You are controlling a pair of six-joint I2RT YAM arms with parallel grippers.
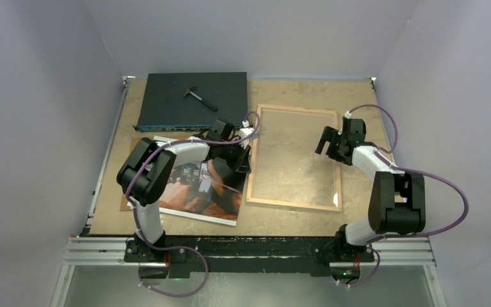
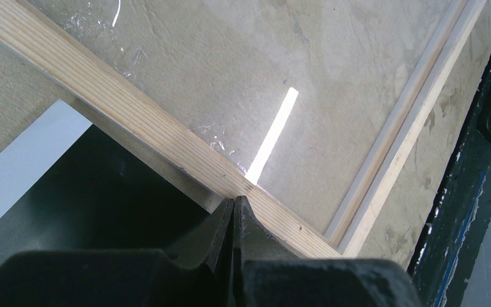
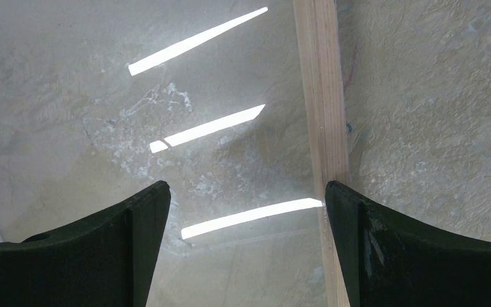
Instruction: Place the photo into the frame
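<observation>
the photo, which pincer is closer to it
Left. The left pincer is shut at the frame rail beside the photo; the right pincer hangs open over the frame's opposite rail.

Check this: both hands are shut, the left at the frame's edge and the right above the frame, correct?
Only the left hand is shut. The right hand is open, fingers wide apart above the frame, as the right wrist view shows.

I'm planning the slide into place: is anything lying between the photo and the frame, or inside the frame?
Nothing visible. The photo lies right beside the frame, whose opening holds only its clear pane. Only the shut left gripper sits at the frame's left rail, its arm over the photo.
</observation>
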